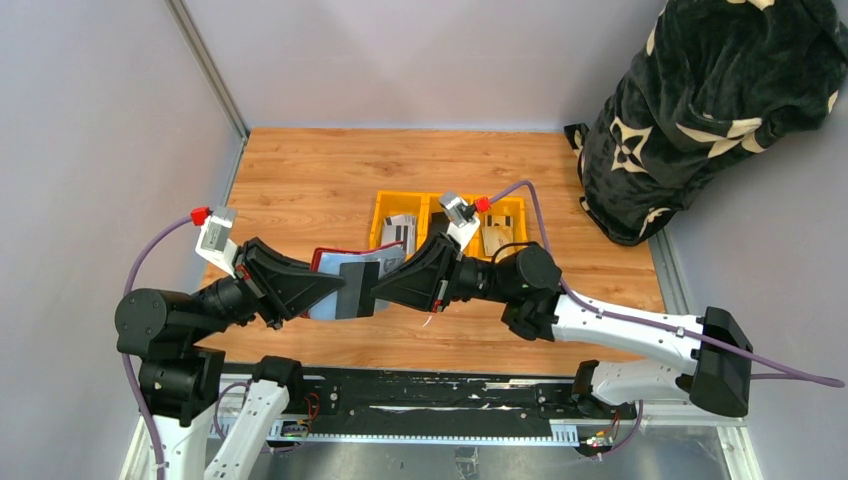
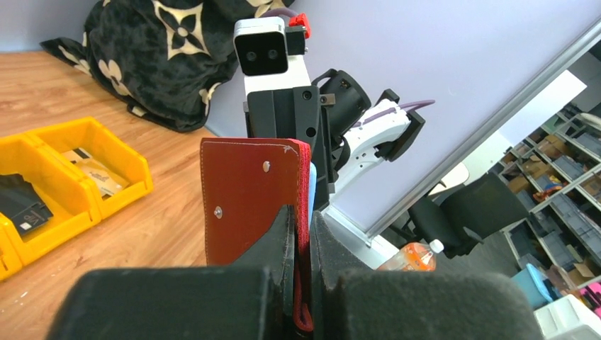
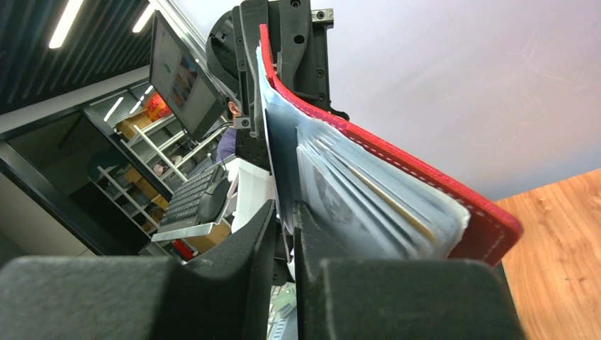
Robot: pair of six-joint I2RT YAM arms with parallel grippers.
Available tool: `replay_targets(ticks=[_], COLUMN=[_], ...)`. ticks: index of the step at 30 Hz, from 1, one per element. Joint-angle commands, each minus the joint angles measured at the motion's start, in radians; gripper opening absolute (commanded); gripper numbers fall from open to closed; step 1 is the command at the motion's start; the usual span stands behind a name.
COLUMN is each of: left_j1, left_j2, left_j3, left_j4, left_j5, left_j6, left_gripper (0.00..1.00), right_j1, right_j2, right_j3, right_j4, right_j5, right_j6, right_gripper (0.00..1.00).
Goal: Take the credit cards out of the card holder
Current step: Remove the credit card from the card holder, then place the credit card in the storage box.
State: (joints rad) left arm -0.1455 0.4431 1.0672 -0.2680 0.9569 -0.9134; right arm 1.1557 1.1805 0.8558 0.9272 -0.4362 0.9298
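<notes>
Wood table (image 1: 300, 170): some credit cards (image 1: 398, 232) in yellow bin (image 1: 437, 197) beyond right pincer (image 3: 285, 212), more seem sleeved. Left pincer (image 2: 302, 241) clamps card holder (image 2: 241, 191); right slightly open at dark card.

Left arm (image 1: 180, 315) and right arm (image 1: 610, 325) angled inward, wrists facing tip to tip, left gripper (image 2: 303, 227) clamped on card holder (image 2: 244, 198) cover, right gripper (image 3: 285, 212) slightly open at the dark card's edge.

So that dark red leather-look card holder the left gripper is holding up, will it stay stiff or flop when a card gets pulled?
Probably floppy: the dark red leather-look card holder bows visibly between the left gripper and right gripper. Its pale clear sleeves fan out loosely, so they would likely flex with a pull. Seems light: one pinch holds it up.
</notes>
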Motion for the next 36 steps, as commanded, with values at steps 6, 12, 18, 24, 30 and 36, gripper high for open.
replay_targets(ticks=[6, 12, 18, 24, 30, 36], left_j1=[0.001, 0.001, 0.001, 0.001, 0.001, 0.001], left_j2=[0.006, 0.005, 0.015, 0.022, 0.035, 0.04], left_j3=[0.037, 0.036, 0.049, 0.062, 0.099, 0.125], left_j4=[-0.002, -0.001, 0.003, -0.029, -0.121, -0.214], left_j5=[-0.018, -0.017, -0.02, -0.032, -0.039, -0.026], left_j6=[0.04, 0.048, 0.057, 0.107, 0.248, 0.392], left_gripper=[0.0, 0.0, 0.0, 0.0, 0.0, 0.0], right_j1=[0.01, 0.009, 0.001, -0.063, -0.238, -0.527], right_j2=[0.062, 0.037, -0.04, -0.165, -0.355, -0.284], right_j3=[0.076, 0.06, -0.003, -0.099, -0.112, -0.028], right_j4=[0.081, 0.077, -0.006, -0.104, -0.522, -0.893], right_j5=[-0.045, -0.042, -0.003, 0.026, 0.109, 0.086], right_j6=[0.031, 0.019, -0.028, -0.059, -0.185, -0.242], right_gripper=[0.29, 0.06, 0.0, 0.0, 0.0, 0.0])
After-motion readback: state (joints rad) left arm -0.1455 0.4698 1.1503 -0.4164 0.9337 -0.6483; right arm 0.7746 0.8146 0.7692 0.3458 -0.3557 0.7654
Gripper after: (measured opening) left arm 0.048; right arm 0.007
